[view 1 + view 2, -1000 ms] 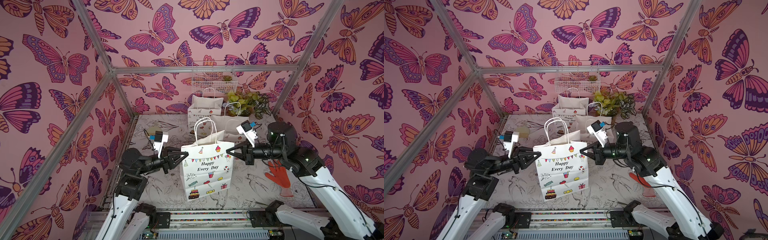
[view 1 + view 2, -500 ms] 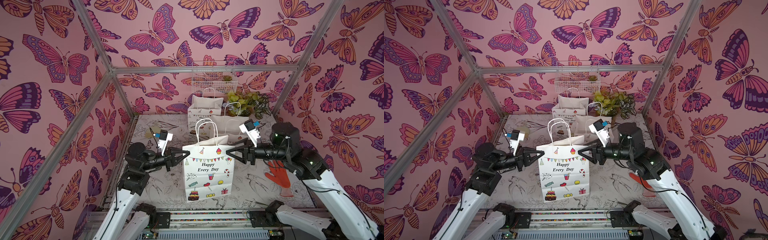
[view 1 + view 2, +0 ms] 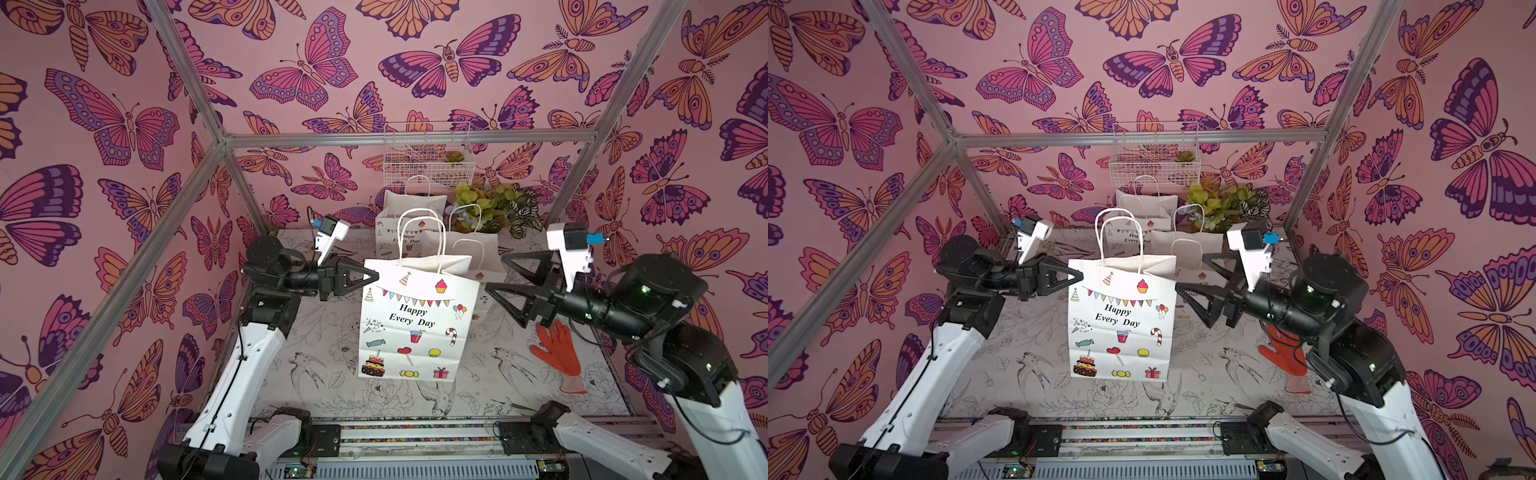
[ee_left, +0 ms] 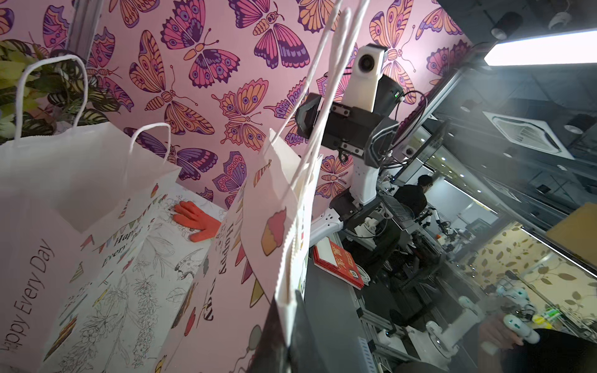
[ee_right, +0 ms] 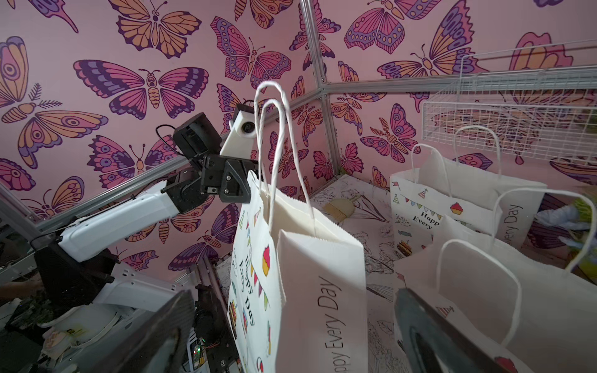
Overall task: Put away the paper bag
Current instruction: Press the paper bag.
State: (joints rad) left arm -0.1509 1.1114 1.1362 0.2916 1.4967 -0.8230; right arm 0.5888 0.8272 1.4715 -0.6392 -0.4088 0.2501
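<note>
Left side: the left gripper (image 3: pixel 374 275) has its jaws together, pinching the top corner of the paper bag (image 3: pixel 411 328) at the rim.
Bag: it hangs out past those fingertips and below them, printed face toward the robot's base. It looks lifted off the table (image 3: pixel 324 374), though I can't see the underside to be sure.
Right side: the right gripper (image 3: pixel 494 271) is across the bag from the left one. Its jaws are wide apart just beside the opposite top corner, gripping nothing.
Farther out: two other bags (image 3: pixel 409 232) stand beyond the held one, farther from both grippers, under a wire basket (image 3: pixel 428 162) on the back wall.
Below the right gripper: an orange glove (image 3: pixel 557 353) lies flat on the table.
Step in hand: I'd say the carry, with the left arm alone bearing the bag.
Next move: probably taking it outward to the standing bags. That calls for a firm pinch on thin paper, a slow swing so the bag doesn't twist, and the right arm staying clear.
</note>
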